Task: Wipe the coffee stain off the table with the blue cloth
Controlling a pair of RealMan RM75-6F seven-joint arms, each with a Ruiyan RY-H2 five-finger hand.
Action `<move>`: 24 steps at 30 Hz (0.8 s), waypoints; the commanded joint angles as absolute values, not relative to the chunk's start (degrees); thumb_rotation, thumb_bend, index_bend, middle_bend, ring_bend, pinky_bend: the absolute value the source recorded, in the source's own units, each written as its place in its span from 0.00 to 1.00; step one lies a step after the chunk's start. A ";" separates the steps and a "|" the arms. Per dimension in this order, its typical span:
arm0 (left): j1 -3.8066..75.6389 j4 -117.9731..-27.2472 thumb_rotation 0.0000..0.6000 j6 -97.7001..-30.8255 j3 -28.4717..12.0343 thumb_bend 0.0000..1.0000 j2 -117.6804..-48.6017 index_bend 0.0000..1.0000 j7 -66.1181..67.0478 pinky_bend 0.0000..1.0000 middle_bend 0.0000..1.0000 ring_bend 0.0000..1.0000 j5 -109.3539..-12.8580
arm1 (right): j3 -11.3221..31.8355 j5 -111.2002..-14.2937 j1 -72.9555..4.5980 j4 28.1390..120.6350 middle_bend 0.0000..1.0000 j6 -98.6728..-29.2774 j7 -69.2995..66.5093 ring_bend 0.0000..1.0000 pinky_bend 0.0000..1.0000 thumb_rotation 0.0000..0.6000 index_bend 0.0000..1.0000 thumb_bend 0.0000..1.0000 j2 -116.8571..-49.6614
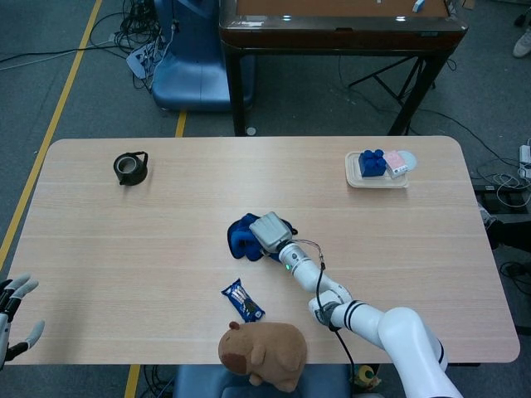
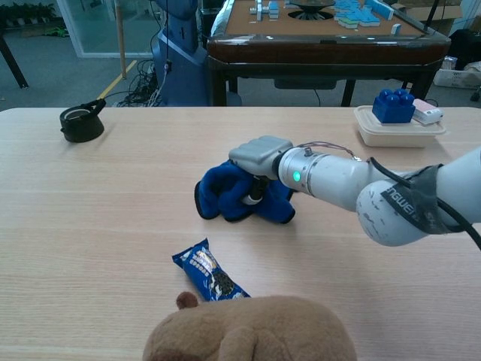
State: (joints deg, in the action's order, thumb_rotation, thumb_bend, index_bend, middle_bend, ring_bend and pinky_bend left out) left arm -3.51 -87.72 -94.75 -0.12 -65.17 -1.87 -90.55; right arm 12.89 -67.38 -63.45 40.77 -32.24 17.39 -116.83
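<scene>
- The blue cloth (image 2: 239, 198) lies bunched near the middle of the table (image 1: 99, 240), a little toward the six o'clock edge, folded over on itself in soft lumps.
- It looks light, limp and thick like fleece, so it should crumple and drag instead of sliding flat. Pressing down on top of the bundle seems a surer hold than pinching an edge.
- No coffee stain can be made out on the wood around the cloth.
- The right hand (image 2: 258, 160) rests on the cloth at its three o'clock side, fingers curled down into the folds and gripping it.
- The left hand (image 1: 12, 311) shows only at the nine o'clock edge of the head view, off the table, fingers apart and holding nothing.
- At six o'clock of the cloth lies a blue snack packet (image 2: 208, 271), then a brown plush toy (image 1: 264, 352) at the table's edge.
- At ten o'clock, well apart, sits a small black teapot (image 1: 130, 167).
- At two o'clock is a tray (image 1: 355, 178) with blue blocks (image 2: 392, 104).
</scene>
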 commanded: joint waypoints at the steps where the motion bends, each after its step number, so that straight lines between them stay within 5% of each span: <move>1: -3.63 -87.73 1.00 -94.98 -0.18 0.27 -65.09 0.21 -1.98 0.07 0.16 0.12 -90.54 | 11.95 -69.24 -63.74 45.03 0.66 -32.57 16.77 0.61 0.76 1.00 0.70 0.61 -116.32; 10: -3.93 -87.58 1.00 -95.30 -0.08 0.27 -64.99 0.21 -2.28 0.07 0.16 0.12 -90.59 | 11.31 -70.08 -64.00 48.84 0.66 -32.93 17.44 0.62 0.76 1.00 0.70 0.60 -116.14; 24: -3.82 -87.51 1.00 -95.17 -0.05 0.27 -65.15 0.21 -2.22 0.07 0.16 0.12 -90.88 | 13.38 -63.89 -63.92 37.08 0.66 -31.27 22.93 0.61 0.76 1.00 0.70 0.60 -116.98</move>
State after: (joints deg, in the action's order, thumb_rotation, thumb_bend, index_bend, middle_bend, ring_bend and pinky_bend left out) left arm -3.82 -87.51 -95.18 -0.05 -65.15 -2.22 -90.88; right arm 13.07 -64.81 -64.03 38.51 -31.63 21.81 -117.03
